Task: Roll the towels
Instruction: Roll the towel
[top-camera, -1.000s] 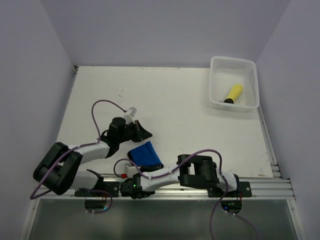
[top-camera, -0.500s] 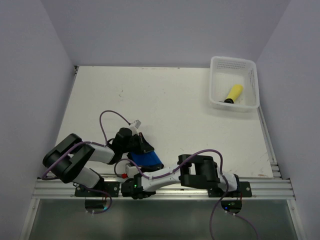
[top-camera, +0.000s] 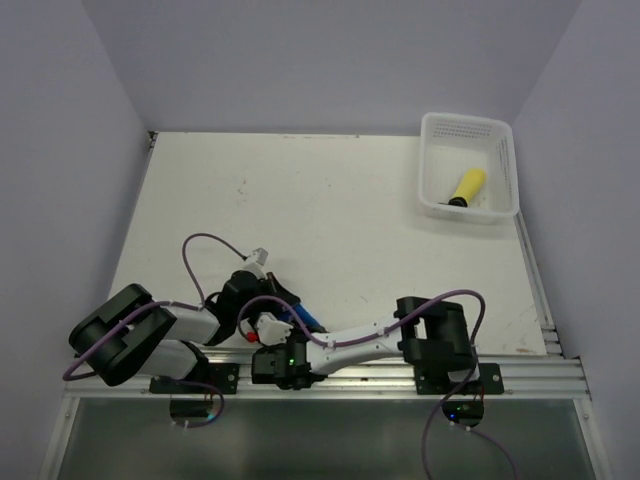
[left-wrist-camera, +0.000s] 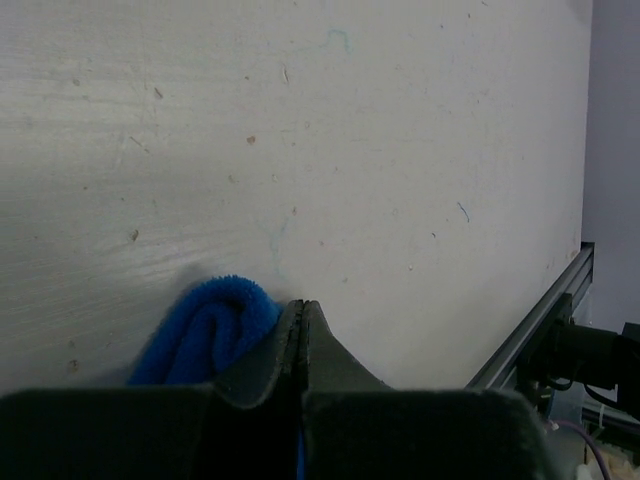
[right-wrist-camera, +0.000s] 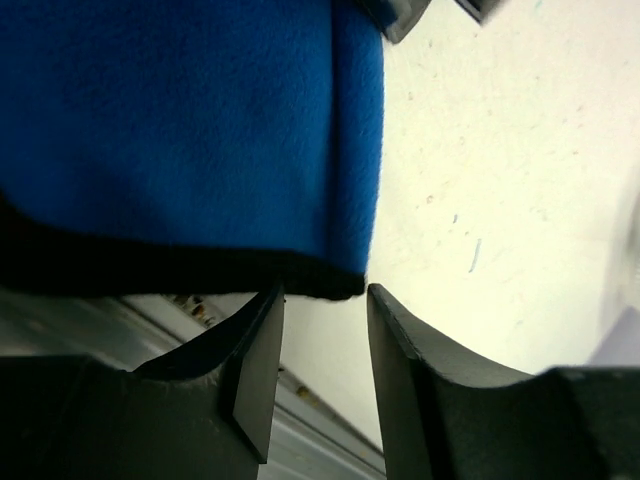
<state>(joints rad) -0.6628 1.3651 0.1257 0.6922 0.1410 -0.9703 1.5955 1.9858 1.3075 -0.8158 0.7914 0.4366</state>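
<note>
The right gripper (right-wrist-camera: 323, 295) stood narrowly parted, gripping nothing, its tips at the dark hem of the blue towel (right-wrist-camera: 180, 120). The left gripper (left-wrist-camera: 302, 308) was pressed shut against that towel's bunched fold. The towel lay by the table's (top-camera: 330, 220) near edge. The yellow towel (top-camera: 468, 186) lay rolled in the basket (top-camera: 468, 118) at the far right corner.

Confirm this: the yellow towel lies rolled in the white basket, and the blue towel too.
Wrong about the blue towel: the top view shows it on the table at its near edge, outside the basket. The yellow towel does lie rolled in it.
</note>
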